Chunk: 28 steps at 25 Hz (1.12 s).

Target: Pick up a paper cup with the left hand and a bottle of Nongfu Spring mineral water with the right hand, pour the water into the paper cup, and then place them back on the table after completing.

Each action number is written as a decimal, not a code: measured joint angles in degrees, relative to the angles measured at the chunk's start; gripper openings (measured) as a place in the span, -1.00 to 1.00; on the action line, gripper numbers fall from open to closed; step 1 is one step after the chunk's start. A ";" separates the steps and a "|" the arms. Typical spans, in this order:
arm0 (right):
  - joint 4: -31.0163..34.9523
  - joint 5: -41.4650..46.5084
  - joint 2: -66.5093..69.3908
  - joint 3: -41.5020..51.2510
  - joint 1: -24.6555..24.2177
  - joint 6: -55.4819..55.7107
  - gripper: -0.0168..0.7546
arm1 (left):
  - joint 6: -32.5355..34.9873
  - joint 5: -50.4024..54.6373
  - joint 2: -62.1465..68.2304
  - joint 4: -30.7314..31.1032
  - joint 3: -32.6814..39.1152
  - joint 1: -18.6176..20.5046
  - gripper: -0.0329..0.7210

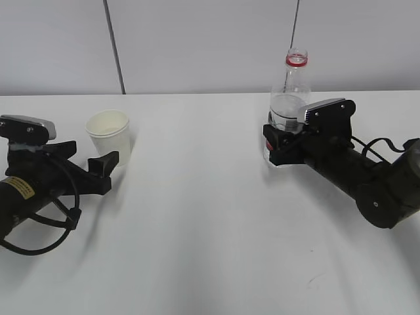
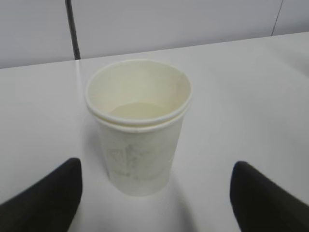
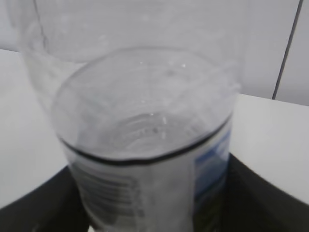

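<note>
A white paper cup [image 1: 110, 134] stands upright on the white table [image 1: 203, 216]. In the left wrist view the cup [image 2: 140, 130] stands just ahead of my left gripper [image 2: 157, 166], which is open and apart from it. The left gripper [image 1: 92, 159] is held low over the table. A clear bottle [image 1: 289, 98] with a red neck ring and no cap stands upright, partly filled with water [image 3: 145, 193]. My right gripper [image 1: 279, 141] is open around the bottle's lower body; its black fingers are on both sides of the bottle [image 3: 145, 121].
A grey-white wall with a dark vertical seam [image 1: 115, 46] runs behind the table. A small dark scuff mark [image 1: 315, 279] lies at the front right. The two arms lie far apart.
</note>
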 joint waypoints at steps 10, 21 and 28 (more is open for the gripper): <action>0.49 0.59 0.00 0.13 0.00 0.00 0.76 | 0.00 0.00 0.00 0.12 0.00 0.00 0.61; 4.77 0.89 -4.39 7.91 0.00 0.00 0.75 | 0.00 0.00 0.00 0.17 0.00 0.00 0.61; 5.26 0.92 -10.94 13.57 0.00 -0.74 0.70 | 0.00 0.19 -2.14 0.63 0.04 0.00 0.61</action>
